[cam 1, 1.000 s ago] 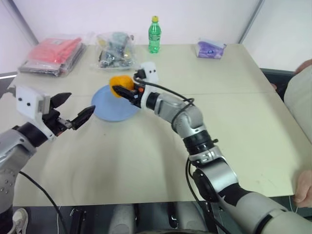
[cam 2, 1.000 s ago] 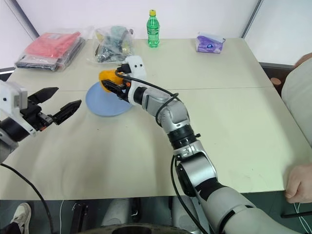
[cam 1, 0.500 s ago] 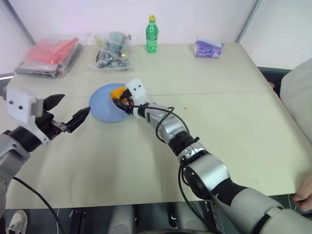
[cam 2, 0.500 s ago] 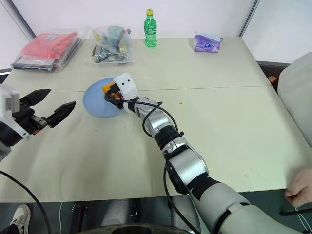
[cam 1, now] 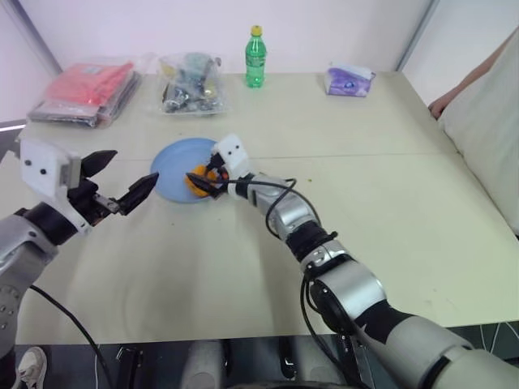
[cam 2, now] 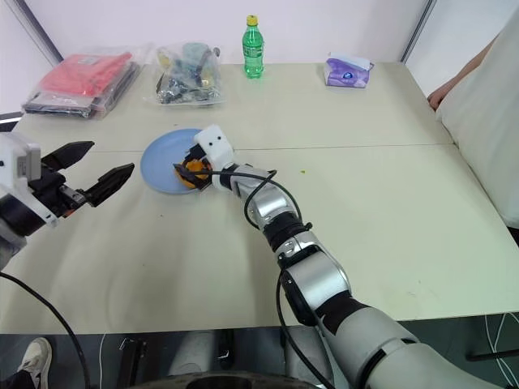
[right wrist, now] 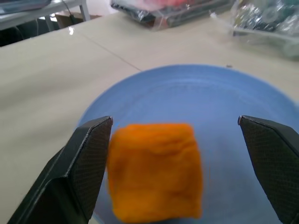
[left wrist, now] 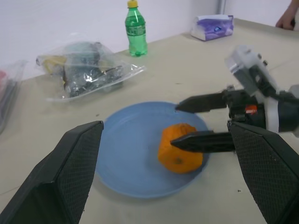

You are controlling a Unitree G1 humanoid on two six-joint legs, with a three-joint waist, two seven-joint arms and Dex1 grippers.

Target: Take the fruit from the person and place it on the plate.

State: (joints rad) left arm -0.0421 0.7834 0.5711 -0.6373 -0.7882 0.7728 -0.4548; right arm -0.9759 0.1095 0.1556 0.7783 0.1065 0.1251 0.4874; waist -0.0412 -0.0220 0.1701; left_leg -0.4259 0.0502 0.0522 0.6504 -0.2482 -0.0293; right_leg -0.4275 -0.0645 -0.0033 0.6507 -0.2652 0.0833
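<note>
Releasing the fruit [left wrist: 180,148] onto the plate [left wrist: 131,154], we had our right gripper [left wrist: 198,121] with jaws spread around it. We judged a straight, level retreat best, avoiding any nudge. Our left gripper [cam 1: 122,182] hovered beside, jaws apart.

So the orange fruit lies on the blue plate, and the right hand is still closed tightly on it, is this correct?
Not quite. The fruit does lie on the plate, but the right hand is open, not closed on it. The right wrist view shows a clear gap between one finger and the fruit; the left wrist view shows the fingers spread too.
</note>
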